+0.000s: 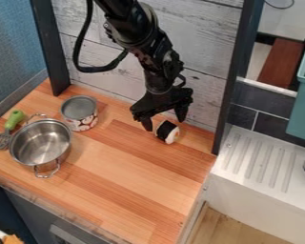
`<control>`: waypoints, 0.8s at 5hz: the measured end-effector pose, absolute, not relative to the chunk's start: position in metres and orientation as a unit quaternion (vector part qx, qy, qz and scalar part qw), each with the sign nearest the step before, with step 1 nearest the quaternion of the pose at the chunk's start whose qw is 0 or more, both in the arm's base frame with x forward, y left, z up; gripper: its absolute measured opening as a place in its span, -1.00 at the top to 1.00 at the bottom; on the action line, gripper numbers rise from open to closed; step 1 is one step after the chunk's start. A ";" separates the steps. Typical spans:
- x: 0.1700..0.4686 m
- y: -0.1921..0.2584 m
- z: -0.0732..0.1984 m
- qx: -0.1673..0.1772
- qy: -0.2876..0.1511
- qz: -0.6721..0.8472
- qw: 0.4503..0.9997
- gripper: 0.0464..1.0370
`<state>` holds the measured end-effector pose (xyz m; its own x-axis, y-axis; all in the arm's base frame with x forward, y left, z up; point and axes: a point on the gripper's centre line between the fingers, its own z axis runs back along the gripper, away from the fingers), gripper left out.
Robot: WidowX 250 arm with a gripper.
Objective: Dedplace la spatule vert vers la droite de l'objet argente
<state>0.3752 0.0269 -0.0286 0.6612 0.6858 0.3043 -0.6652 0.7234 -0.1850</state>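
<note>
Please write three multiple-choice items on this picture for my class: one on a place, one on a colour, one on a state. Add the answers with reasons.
1. Where is the spatula in the view?
A. Inside the pot
B. Left of the pot
C. Right of the pot

2. What colour is the spatula's handle?
A. Green
B. Red
C. Blue

3. How do the gripper's fingers stand?
A. Closed on the spatula
B. Closed on the pot's rim
C. Spread apart

Answers:
1. B: it lies beside the left side of the silver pot.
2. A: the handle above its grey blade is green.
3. C: a wide gap separates the two fingertips.
</note>
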 end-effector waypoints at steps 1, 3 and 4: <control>0.370 0.027 -0.040 -0.024 -0.164 0.372 0.913 -0.93; 0.348 0.049 -0.019 -0.024 -0.182 0.400 0.898 -0.93; 0.339 0.074 -0.007 -0.028 -0.195 0.435 0.879 -0.93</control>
<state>0.3395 0.0742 -0.0066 0.5458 0.7748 0.3192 -0.7529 0.6206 -0.2192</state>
